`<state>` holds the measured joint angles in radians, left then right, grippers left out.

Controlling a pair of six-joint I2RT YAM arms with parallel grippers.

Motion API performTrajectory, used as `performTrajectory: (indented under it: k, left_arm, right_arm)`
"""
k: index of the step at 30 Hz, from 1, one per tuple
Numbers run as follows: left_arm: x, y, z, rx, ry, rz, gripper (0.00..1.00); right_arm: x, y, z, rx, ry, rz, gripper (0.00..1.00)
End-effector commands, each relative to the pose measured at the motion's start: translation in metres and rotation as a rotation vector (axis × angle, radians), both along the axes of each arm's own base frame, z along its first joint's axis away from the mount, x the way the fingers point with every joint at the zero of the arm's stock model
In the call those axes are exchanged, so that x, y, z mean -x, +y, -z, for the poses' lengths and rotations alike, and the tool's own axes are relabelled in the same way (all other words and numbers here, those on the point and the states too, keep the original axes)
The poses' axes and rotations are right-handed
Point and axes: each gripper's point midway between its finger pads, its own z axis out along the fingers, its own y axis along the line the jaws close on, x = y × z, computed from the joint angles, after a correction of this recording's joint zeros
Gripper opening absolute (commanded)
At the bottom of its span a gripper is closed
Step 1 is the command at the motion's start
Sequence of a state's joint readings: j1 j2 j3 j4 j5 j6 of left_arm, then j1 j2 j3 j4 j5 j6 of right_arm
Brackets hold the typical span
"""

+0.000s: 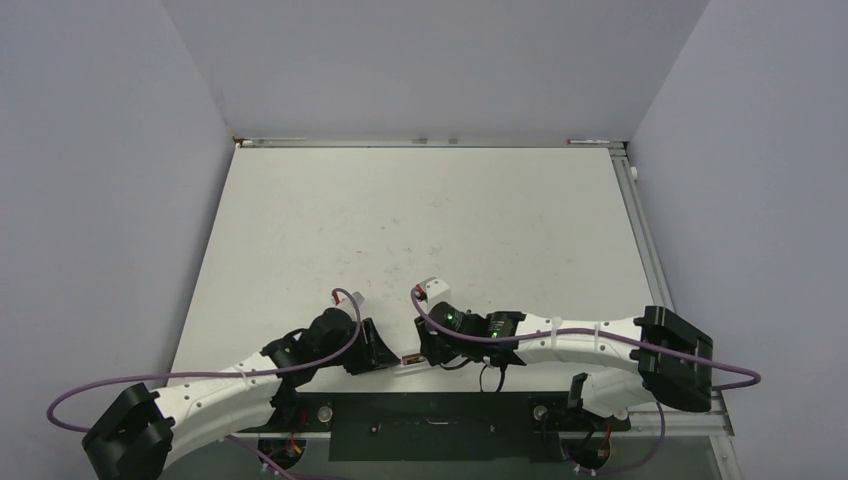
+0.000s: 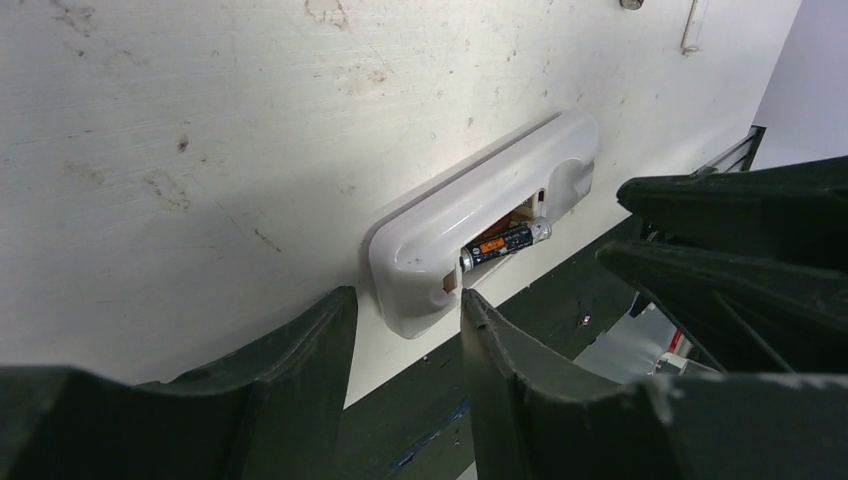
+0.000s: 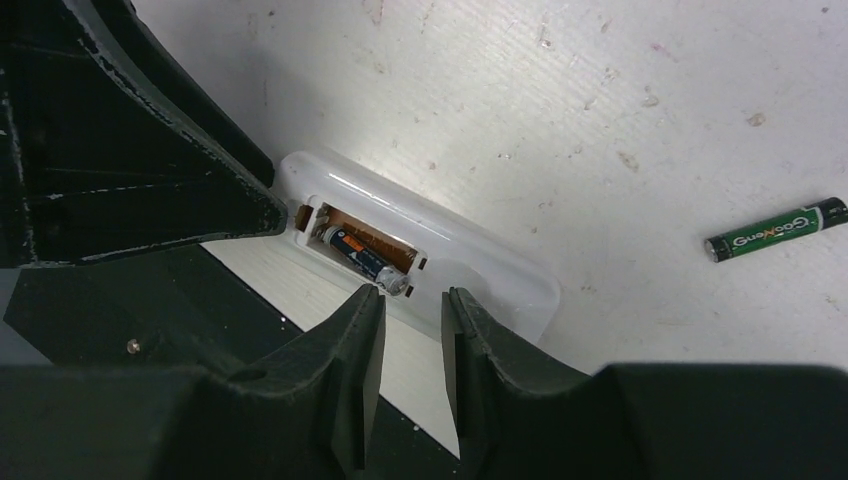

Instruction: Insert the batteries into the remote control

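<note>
The remote control [image 2: 470, 210] lies bay-up at the tabletop's [image 1: 450, 220] near edge, an orange-labelled battery [image 2: 505, 243] seated inside; a green battery [image 3: 777, 229] lies apart. The left end effector [image 2: 408, 298] and right end effector [image 3: 413, 295] flank it, both released.

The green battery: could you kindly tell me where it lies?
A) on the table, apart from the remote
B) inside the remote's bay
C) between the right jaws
A: the green battery lies on the table, apart from the remote control, whose bay holds an orange-marked battery.
</note>
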<state>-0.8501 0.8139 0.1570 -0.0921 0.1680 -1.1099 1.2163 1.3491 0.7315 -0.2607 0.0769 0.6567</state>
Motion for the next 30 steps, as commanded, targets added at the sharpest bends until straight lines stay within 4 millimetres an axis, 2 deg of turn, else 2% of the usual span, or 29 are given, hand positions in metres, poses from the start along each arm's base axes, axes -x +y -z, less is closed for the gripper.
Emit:
performTrajectory:
  k: [1, 17, 30]
  left_arm:
    - [0.002, 0.008, 0.013, -0.050, 0.002, 0.001, 0.39]
    - [0.001, 0.005, 0.014, -0.049, -0.003, 0.015, 0.31]
    - [0.001, 0.003, 0.013, -0.043, -0.008, 0.020, 0.29]
  right_arm:
    - [-0.003, 0.019, -0.017, -0.047, -0.015, 0.037, 0.28]
    - [0.001, 0.022, -0.004, 0.004, 0.009, 0.063, 0.26]
    - [0.006, 0.028, 0.004, 0.024, 0.038, 0.047, 0.20]
